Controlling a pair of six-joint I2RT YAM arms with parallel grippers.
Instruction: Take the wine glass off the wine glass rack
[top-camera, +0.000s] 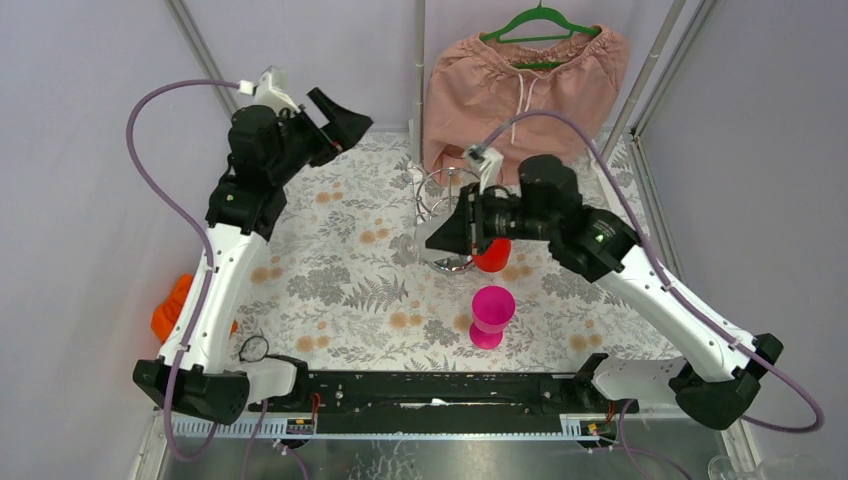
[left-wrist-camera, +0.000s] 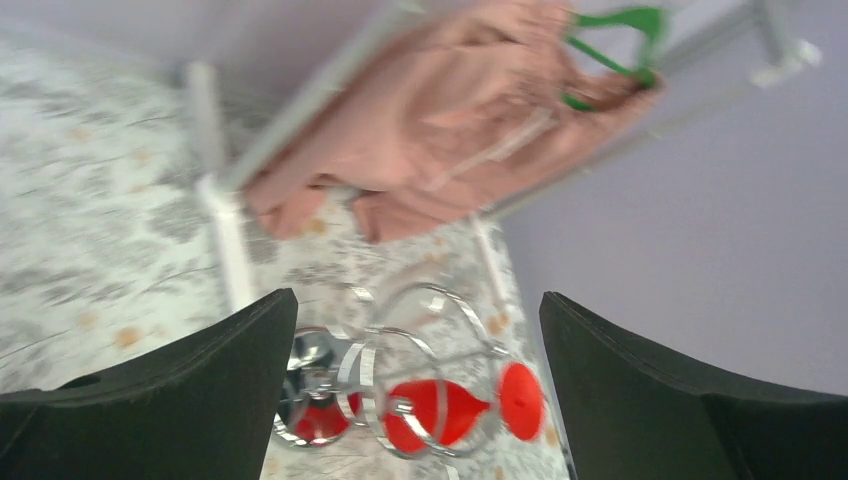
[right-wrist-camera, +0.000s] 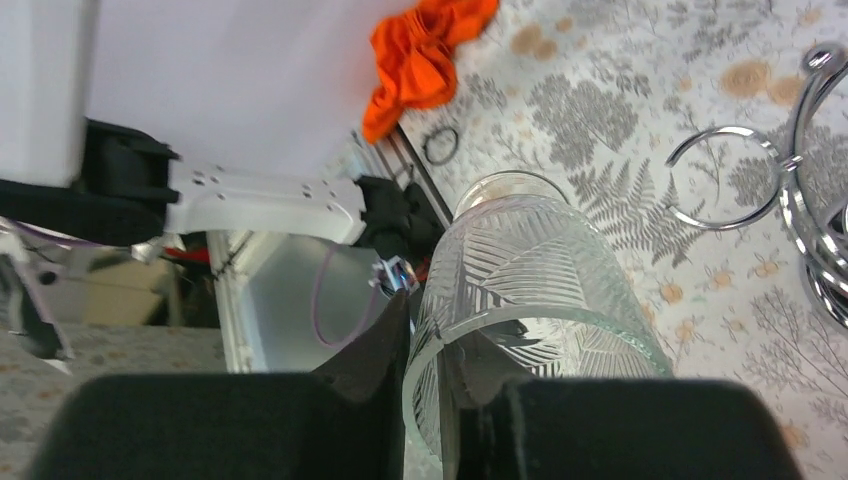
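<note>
The chrome wine glass rack (top-camera: 447, 190) stands mid-table, and a red wine glass (top-camera: 492, 255) hangs on it near its round base. My right gripper (top-camera: 445, 232) is right beside the rack. It is shut on the rim of a clear leaf-patterned glass (right-wrist-camera: 530, 270), with one finger inside and one outside. The rack's wire ring (right-wrist-camera: 722, 178) shows to the right of that glass. My left gripper (top-camera: 340, 125) is open and empty, raised at the back left. In the blurred left wrist view the rack (left-wrist-camera: 400, 350) and the red wine glass (left-wrist-camera: 440, 412) lie between the open fingers (left-wrist-camera: 418, 300).
A magenta goblet (top-camera: 491, 315) stands in front of the rack. A pink garment on a green hanger (top-camera: 525, 75) hangs at the back beside a grey frame pole (top-camera: 419, 60). An orange cloth (top-camera: 170, 305) lies at the left edge, with a small black ring (top-camera: 253, 348) nearby.
</note>
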